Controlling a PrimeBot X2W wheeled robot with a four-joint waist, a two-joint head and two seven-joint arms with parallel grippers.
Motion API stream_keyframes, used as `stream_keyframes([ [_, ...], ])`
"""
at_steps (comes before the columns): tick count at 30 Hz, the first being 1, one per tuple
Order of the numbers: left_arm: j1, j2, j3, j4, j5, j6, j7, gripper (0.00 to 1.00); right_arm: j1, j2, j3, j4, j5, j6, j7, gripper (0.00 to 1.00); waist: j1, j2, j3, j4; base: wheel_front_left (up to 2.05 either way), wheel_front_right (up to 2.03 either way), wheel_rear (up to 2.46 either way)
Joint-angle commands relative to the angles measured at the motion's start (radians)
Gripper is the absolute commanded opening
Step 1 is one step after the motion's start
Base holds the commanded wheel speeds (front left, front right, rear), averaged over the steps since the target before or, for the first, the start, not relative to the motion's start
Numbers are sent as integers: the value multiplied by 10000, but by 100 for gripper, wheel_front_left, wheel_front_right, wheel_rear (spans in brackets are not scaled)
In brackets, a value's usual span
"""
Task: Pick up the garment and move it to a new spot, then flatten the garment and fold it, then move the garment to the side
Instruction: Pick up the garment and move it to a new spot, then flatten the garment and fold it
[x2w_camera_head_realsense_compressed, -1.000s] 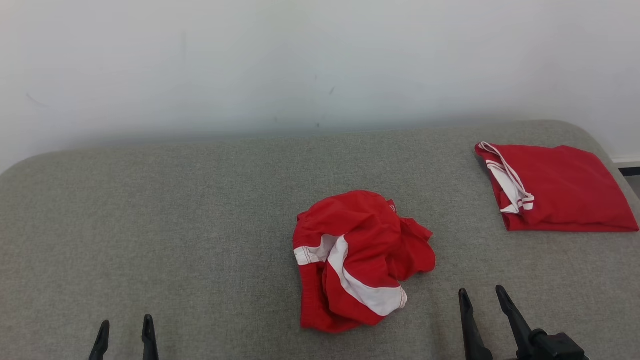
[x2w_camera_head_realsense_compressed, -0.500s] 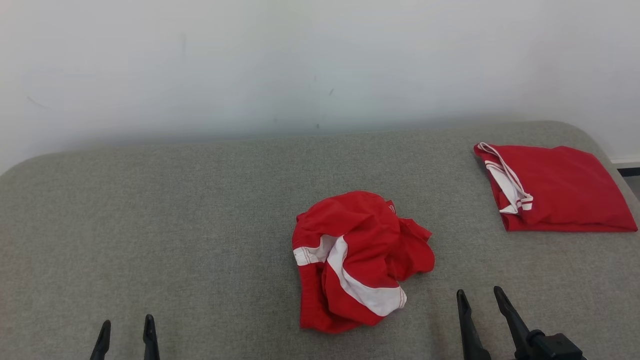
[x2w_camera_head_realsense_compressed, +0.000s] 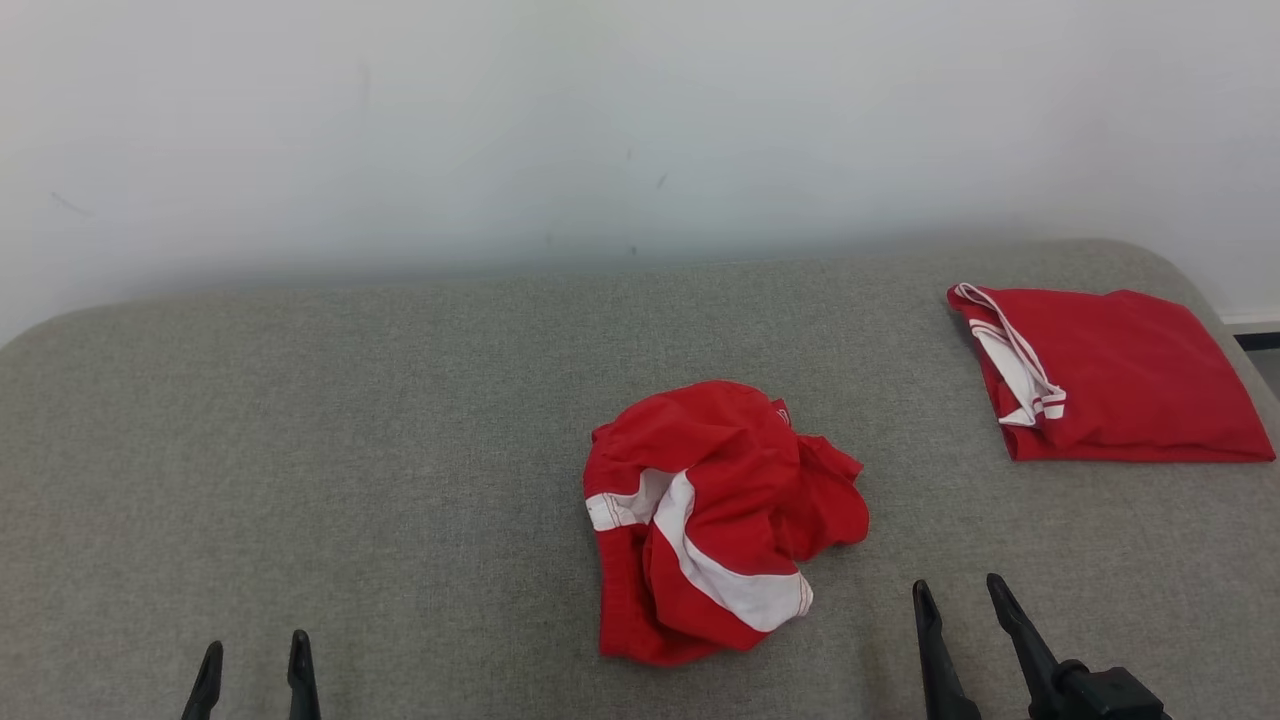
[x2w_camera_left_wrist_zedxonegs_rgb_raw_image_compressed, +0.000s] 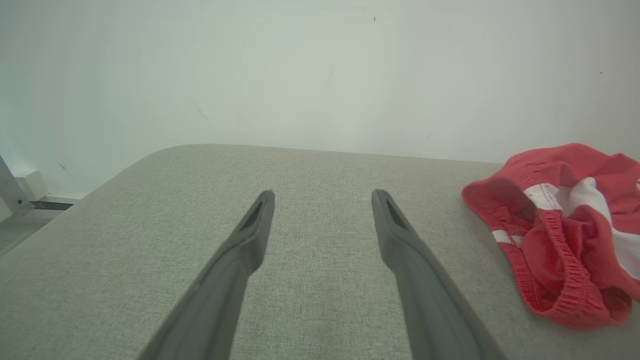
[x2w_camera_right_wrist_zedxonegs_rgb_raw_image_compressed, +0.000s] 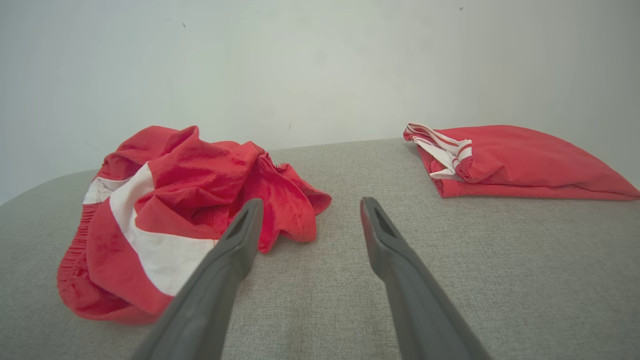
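Head view: the crumpled garment (x2w_camera_head_realsense_compressed: 720, 520) lies untouched at the middle of the cushion (x2w_camera_head_realsense_compressed: 350, 450); left gripper (x2w_camera_head_realsense_compressed: 254, 642) and right gripper (x2w_camera_head_realsense_compressed: 955, 582) hover spread and empty at its near edge. Pinch a raised fold deeply, then lift clear.

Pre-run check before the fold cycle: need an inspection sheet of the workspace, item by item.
Surface: grey fabric-covered table, rounded corners.
Job's things: crumpled red shorts with white stripes, heaped at centre, not yet flattened.
Clutter: folded red garment at the far right corner, apart from the shorts.
Grippers: left gripper open, holding nothing; right gripper open, holding nothing, just right of the shorts, apart from them.
Cables: nothing seen.
Surroundings: white wall behind the table, with a few small marks.
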Motion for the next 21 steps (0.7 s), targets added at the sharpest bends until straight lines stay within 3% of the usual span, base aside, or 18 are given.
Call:
stream_keyframes([
  [1, 85, -20, -11, 16, 106, -14, -34, 100, 79, 6, 2, -5, -8, -18, 2, 100, 0, 0, 3, 12, 0, 0, 0],
  [21, -26, -20, 5, 105, 212, -14, -34, 100, 71, 5, 36, -16, 73, -18, 2, 100, 0, 0, 10, 29, 0, 0, 0],
])
